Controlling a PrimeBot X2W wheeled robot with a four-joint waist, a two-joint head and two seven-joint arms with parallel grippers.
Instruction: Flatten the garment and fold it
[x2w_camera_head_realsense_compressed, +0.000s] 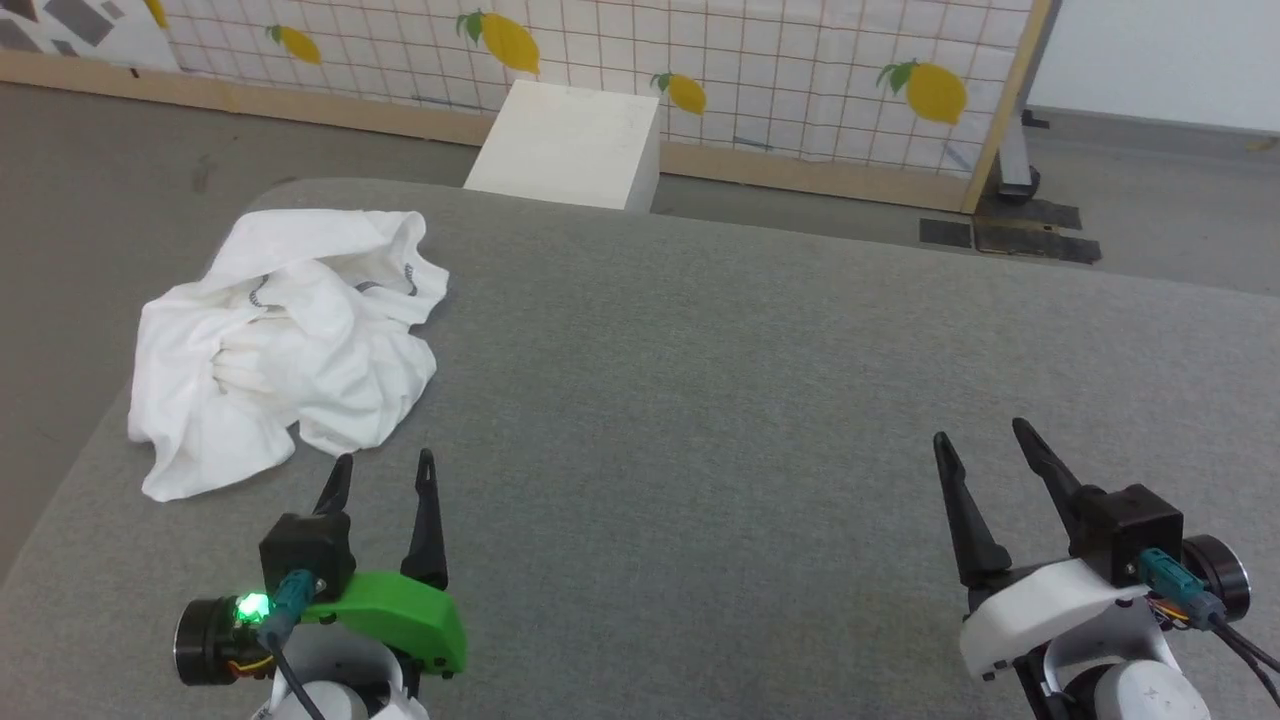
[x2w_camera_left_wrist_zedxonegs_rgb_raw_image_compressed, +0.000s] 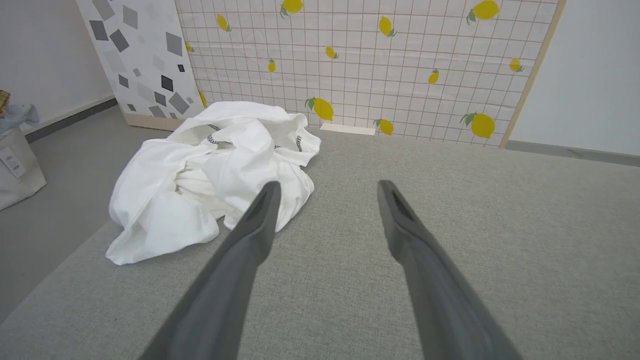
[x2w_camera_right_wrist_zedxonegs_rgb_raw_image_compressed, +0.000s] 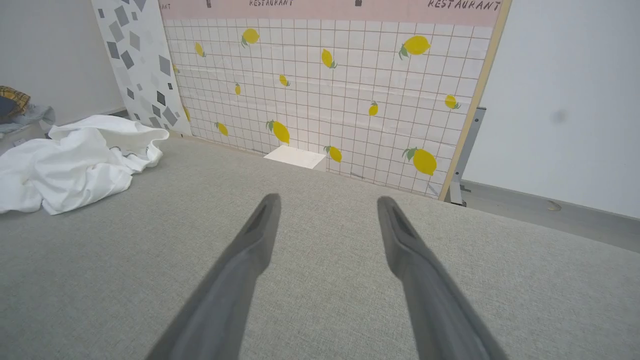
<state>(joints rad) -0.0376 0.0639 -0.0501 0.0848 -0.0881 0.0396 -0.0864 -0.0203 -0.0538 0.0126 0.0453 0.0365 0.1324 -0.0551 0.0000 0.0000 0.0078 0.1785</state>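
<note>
Left tool (x2w_camera_head_realsense_compressed: 383, 459) agape; right tool (x2w_camera_head_realsense_compressed: 980, 432) agape, empty.

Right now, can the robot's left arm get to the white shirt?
Probably yes. The open left gripper sits just short of the crumpled shirt, with nothing between them.

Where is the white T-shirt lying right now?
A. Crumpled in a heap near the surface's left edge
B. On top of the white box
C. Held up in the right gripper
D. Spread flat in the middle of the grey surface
A: the white T-shirt sits bunched up near the left edge of the grey surface, just ahead of the left gripper.
</note>
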